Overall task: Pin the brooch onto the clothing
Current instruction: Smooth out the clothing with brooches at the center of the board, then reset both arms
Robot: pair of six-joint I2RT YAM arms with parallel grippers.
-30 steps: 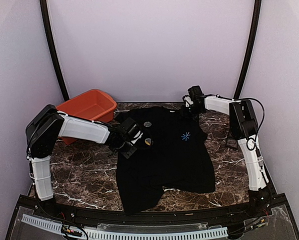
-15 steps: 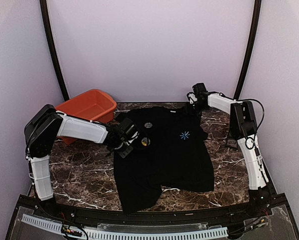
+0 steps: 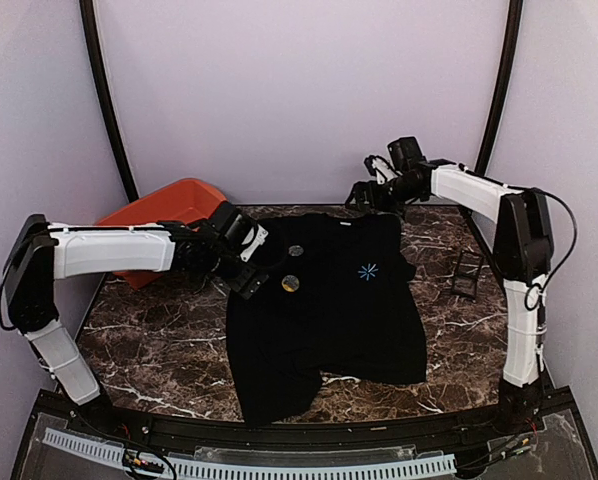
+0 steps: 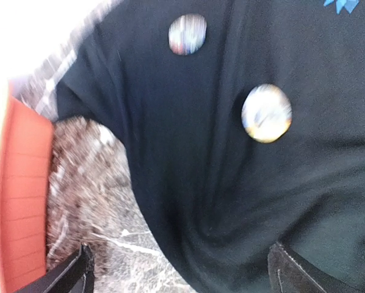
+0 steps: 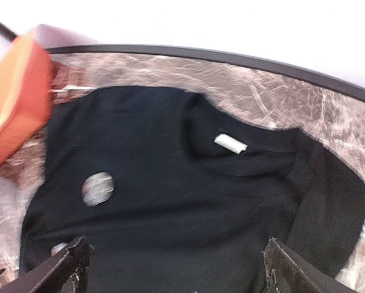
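dark marble table (image 3: 159, 340) under black t-shirt (image 3: 329, 320), orange tub (image 3: 154, 205) far left, small black case (image 3: 467, 274) right

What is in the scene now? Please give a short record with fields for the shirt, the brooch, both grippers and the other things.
clothing: black T-shirt spread on the marble table, light-blue starburst print on the chest
brooch: yellow-gold disc lying on the shirt, left of the print; whether pinned, cannot tell
second disc: greyish, on the shirt nearer the collar
left gripper: open, beside the brooch, holding nothing
right gripper: open, above the collar, holding nothing
elsewhere: orange tub at back left; small black object right of the shirt
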